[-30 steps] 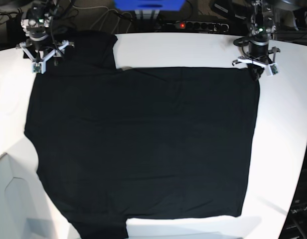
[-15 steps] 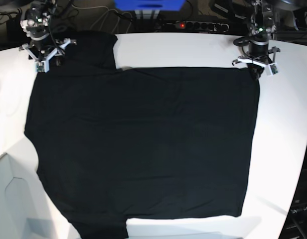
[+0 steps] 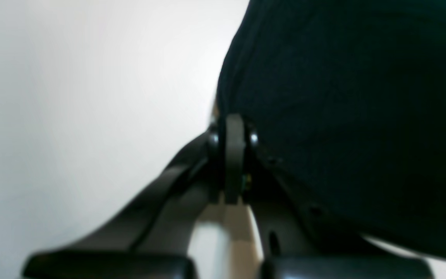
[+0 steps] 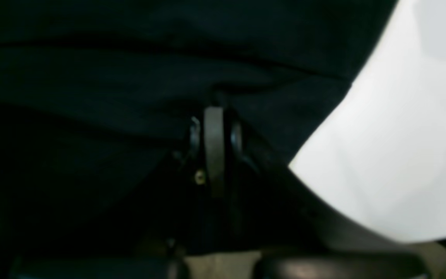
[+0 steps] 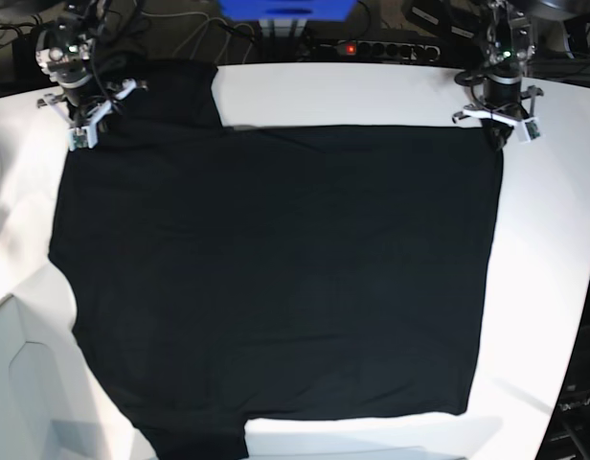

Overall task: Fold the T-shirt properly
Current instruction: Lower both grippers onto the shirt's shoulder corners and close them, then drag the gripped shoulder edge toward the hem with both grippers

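Observation:
The black T-shirt [image 5: 276,278] lies spread flat on the white table [image 5: 372,96], plain side up, with one sleeve at the far left and one at the near left. No print or tag shows. My left gripper [image 5: 497,132] is at the shirt's far right corner and, in the left wrist view, is shut [image 3: 234,120] on the cloth's edge [image 3: 343,97]. My right gripper [image 5: 84,129] is at the far left corner by the sleeve and, in the right wrist view, is shut [image 4: 213,110] on black cloth [image 4: 130,58].
A power strip [image 5: 376,48], a blue box [image 5: 285,10] and cables lie behind the table's far edge. The table's curved edge runs down the right side [image 5: 573,316]. At the near left the shirt hangs over the table edge [image 5: 27,326].
My left gripper has moved a little to the right and my right gripper a little toward the near side, shifting the shirt's far edge and left sleeve. The cloth looks flatter along that edge.

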Robot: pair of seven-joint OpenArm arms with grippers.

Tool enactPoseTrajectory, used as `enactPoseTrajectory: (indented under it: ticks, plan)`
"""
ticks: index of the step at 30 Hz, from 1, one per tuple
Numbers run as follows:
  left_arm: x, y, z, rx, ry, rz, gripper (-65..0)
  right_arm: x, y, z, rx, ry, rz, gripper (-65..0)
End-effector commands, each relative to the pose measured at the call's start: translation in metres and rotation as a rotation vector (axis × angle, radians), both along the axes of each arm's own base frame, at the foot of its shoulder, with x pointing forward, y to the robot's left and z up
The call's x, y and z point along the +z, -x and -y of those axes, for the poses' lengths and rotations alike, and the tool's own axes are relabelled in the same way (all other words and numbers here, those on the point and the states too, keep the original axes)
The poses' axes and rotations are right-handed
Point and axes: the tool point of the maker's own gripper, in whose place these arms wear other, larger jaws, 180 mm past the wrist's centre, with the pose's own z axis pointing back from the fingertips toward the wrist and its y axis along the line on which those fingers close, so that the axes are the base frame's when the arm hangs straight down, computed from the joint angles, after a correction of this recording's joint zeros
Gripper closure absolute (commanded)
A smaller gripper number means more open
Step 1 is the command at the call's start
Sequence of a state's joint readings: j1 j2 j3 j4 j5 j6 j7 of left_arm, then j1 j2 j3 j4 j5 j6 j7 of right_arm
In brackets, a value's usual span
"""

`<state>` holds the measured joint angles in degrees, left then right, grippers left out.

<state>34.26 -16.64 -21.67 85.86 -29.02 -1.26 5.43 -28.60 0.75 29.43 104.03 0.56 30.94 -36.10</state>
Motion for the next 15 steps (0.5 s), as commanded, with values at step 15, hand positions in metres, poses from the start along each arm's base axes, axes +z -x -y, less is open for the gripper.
enactPoseTrajectory:
  ticks: [15]
  plan:
    - [0.037,-0.014,0.003,-0.030,-0.034,0.068,0.0,0.065,-0.037,0.010,0.037,0.113,0.179,0.0]
